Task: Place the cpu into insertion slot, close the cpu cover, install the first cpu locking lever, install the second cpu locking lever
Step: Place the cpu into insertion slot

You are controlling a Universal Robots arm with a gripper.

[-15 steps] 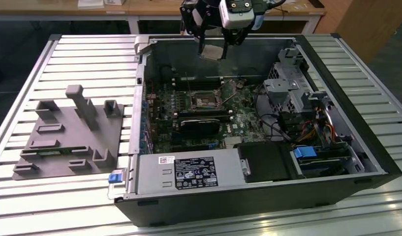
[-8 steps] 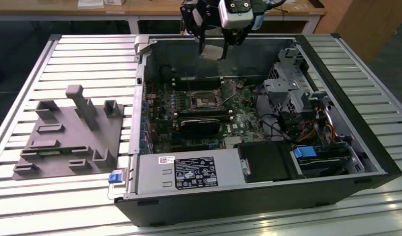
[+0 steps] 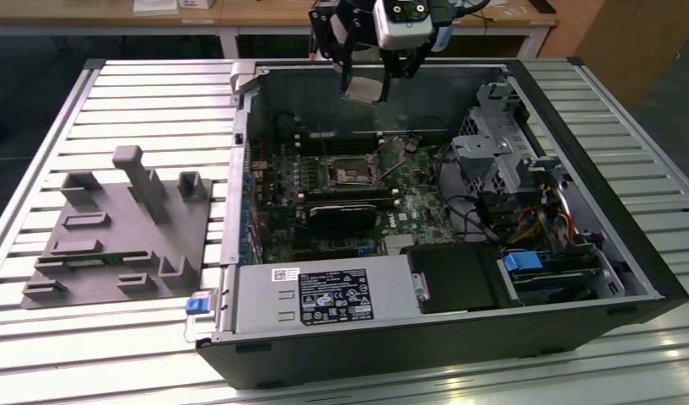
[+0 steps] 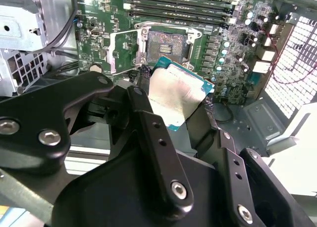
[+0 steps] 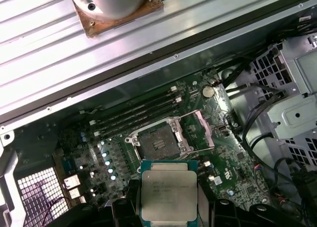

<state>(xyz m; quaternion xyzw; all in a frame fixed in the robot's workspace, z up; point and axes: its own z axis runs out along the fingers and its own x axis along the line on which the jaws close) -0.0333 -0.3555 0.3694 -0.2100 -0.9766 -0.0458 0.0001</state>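
Black gripper [image 4: 173,102] clamps the flat silver-grey cpu [image 5: 168,192], seemingly above the tan-centred insertion slot [image 5: 157,144].

The cpu [image 5: 167,193] is topped with dull, smooth silver-grey metal and edged in green board material. The gripper [image 4: 174,106] links are finished in matt black and are fitted with bright metal screw heads. The insertion slot [image 5: 158,144] is framed in dark plastic around a tan-gold centre. The cpu cover [image 5: 204,128] is made of thin, shiny bare metal. The circuit board [image 5: 94,160] is coated in glossy green. The table [image 3: 153,101] is built of ribbed, satin-finished metal slats. The fixture [image 3: 119,240] is finished in matt grey, apparently plastic.
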